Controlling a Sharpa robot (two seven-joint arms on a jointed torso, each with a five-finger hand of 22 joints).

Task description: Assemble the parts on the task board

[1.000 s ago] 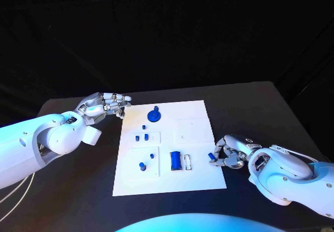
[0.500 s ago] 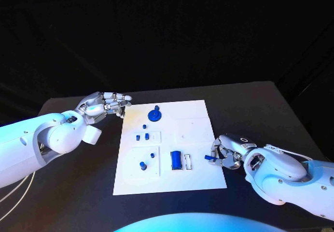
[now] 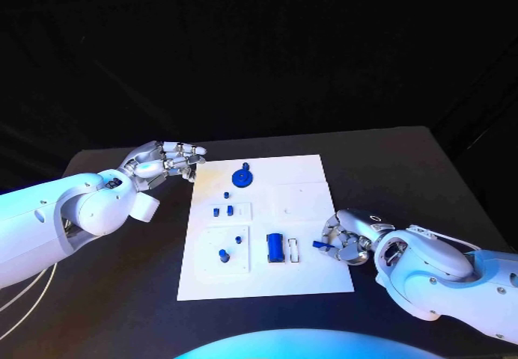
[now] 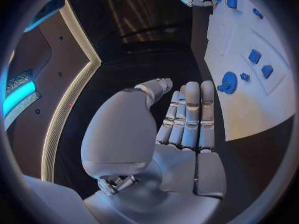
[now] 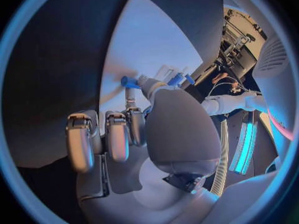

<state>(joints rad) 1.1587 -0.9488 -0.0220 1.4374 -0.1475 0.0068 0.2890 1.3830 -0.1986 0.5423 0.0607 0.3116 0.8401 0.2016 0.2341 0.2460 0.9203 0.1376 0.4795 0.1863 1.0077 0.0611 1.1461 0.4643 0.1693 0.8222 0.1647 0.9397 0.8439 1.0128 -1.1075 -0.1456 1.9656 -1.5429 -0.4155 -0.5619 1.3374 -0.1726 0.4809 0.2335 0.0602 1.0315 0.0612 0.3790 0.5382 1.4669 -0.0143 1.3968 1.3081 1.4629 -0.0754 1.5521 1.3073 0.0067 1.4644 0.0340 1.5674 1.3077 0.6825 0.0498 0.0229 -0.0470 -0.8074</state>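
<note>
Right hand (image 3: 347, 242) pinches a small blue peg (image 3: 320, 244), now carried further in over the task board (image 3: 308, 168) edge toward the blue block (image 3: 274, 247). Insertion looks close. Left hand (image 3: 164, 161) rests unmoved beside the board, fingers apart, holding nothing.

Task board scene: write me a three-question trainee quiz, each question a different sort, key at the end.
1. True or false: the right hand pinches a small blue part.
2. Which lies at the far end of the task board: A, a round blue disc; B, a grey cube?
3. Fill in: the left hand holds ____.

Key: 1 true; 2 A, the disc; 3 nothing.
</note>
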